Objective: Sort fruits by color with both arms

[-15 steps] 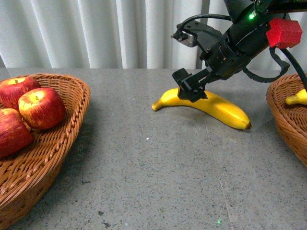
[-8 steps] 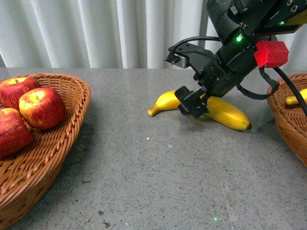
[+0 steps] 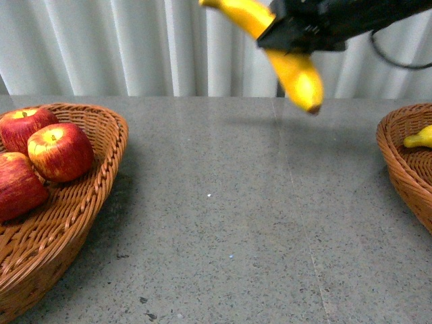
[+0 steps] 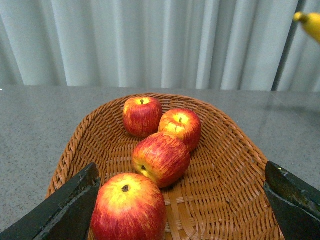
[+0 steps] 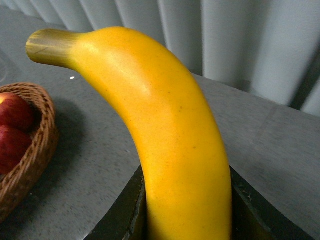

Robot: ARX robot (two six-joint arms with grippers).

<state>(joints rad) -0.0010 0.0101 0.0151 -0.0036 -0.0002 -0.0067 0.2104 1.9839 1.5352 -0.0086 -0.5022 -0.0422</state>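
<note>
My right gripper (image 3: 287, 30) is shut on a yellow banana (image 3: 291, 67), held high above the table at the top of the front view; the banana (image 5: 170, 140) fills the right wrist view between the black jaws. Four red apples (image 3: 59, 151) lie in the left wicker basket (image 3: 101, 175). In the left wrist view several apples (image 4: 161, 158) sit in that basket (image 4: 235, 195), and my left gripper (image 4: 182, 200) hangs open just over them, its fingers (image 4: 70, 207) wide apart. Another banana (image 3: 420, 139) lies in the right basket (image 3: 398, 162).
Grey speckled tabletop (image 3: 236, 223) spreads between the two baskets. White curtains (image 3: 135, 47) hang behind the table. The left basket's edge (image 5: 35, 150) with apples shows in the right wrist view.
The right gripper closed on the banana on the table and lifted it well up, to the top of the front view. The apples and baskets have not moved.
</note>
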